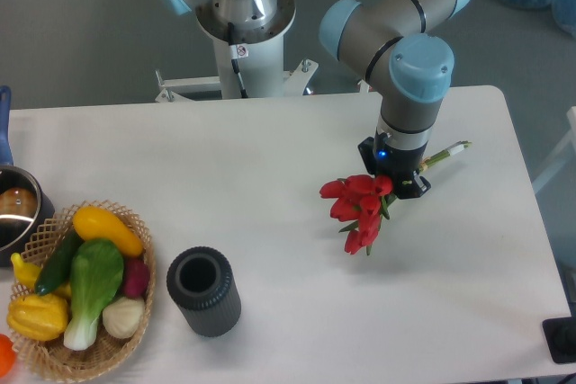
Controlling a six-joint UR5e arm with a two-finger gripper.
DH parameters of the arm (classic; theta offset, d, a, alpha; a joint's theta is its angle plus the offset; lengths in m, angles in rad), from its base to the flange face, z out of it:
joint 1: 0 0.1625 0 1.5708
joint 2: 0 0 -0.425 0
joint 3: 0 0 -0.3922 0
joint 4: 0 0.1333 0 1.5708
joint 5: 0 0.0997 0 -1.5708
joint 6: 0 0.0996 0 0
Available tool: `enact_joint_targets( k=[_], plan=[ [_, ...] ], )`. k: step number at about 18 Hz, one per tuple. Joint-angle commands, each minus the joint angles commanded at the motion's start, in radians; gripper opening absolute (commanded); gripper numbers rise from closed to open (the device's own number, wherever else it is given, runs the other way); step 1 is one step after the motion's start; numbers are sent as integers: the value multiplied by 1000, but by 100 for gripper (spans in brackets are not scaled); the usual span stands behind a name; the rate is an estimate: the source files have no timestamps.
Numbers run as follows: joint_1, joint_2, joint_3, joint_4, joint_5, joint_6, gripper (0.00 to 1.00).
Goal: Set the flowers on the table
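Observation:
The flowers (358,211) are a bunch of red tulip heads with green leaves, and their pale green stems (447,153) stick out to the upper right. My gripper (396,182) points down over the right half of the white table (270,177) and is shut on the flowers at the stems just behind the heads. The fingers are mostly hidden under the wrist. The red heads hang to the lower left of the gripper. I cannot tell whether the flowers touch the tabletop.
A dark cylindrical vase (203,291) stands at the front, left of centre. A wicker basket (81,299) with green and yellow vegetables sits at the front left. A metal pot (16,213) is at the left edge. The arm's base (243,15) is behind the table.

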State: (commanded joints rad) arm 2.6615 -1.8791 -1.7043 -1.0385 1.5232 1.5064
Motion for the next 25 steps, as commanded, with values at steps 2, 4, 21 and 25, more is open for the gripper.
enact_joint_targets(
  k=[2, 4, 21, 25],
  plan=[
    [0, 0, 0, 0, -2, 2, 7],
    [-2, 0, 0, -3, 0, 0, 10],
    [-66, -74, -46, 3, -48, -51, 44],
    [-69, -77, -46, 3, -46, -49, 76]
  ],
)
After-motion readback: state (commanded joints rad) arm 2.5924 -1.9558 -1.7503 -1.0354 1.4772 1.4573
